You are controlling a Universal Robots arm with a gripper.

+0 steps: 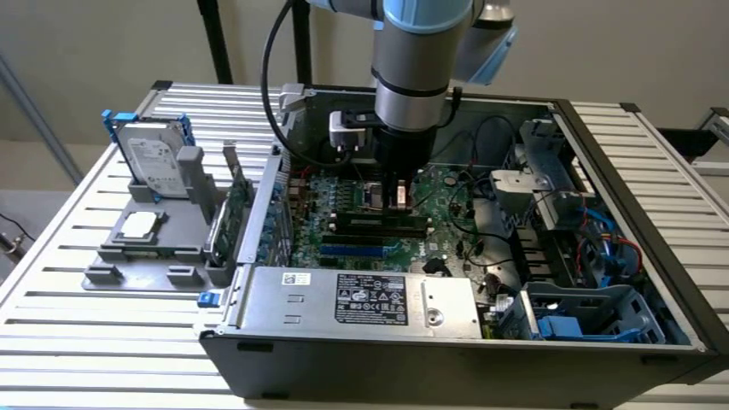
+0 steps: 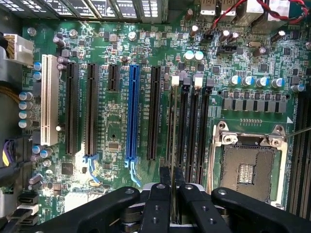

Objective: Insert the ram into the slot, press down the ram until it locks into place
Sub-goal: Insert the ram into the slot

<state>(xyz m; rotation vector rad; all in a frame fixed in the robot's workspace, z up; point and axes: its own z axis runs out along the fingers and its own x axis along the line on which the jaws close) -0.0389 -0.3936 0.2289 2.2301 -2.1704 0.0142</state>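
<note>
One ram stick sits edge-on btwn the gripper fingers, which are pinched almost together on it. It's lined up w/ the slot that lies nearest the long card sockets, about mid-board. Can't tell if its lower edge has entered the slot. My read: placing is underway, and the push-down & lock are left to do. The PC case holds the board, a silver power box along its near edge & a grey-blue drive cage in the near corner, ext. view's right. A grey tray at the table edge, ext. view's left, holds a hard drive.
</note>
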